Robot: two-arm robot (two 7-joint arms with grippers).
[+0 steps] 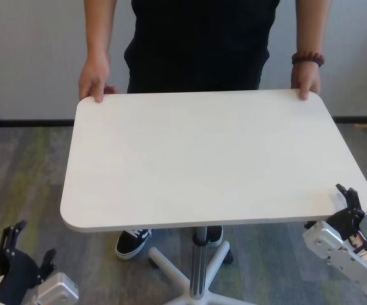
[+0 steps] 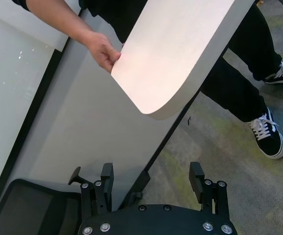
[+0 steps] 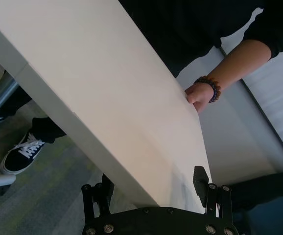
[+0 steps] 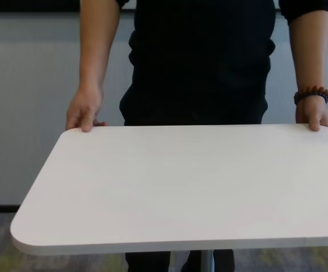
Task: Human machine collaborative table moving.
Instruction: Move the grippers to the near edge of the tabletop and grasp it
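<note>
The table [image 1: 202,159], a white top on a silver centre post [image 1: 199,264], stood between the robot and the person [image 1: 196,44], and everything else is placed against it. Its far edge was gripped by the person at both far corners, one hand [image 1: 94,79] at the corner on the robot's left and the other hand [image 1: 306,79], wearing a beaded bracelet [image 1: 308,59], at the corner on the robot's right.

The right gripper [image 1: 348,204] was seen at the near right corner of the table. In the right wrist view its jaws stood spread to either side of the table edge; whether the pads touched the board could not be told. The left gripper [image 1: 25,254] was held below and to the left of the near left corner, apart from the table, with its jaws released and nothing between them.

The step in hand was judged to be the robot's taking hold of the near edge, with the move of the table not yet begun. For the next move, the left gripper would have to be raised to the near left corner and both grippers clenched on the edge.
</note>
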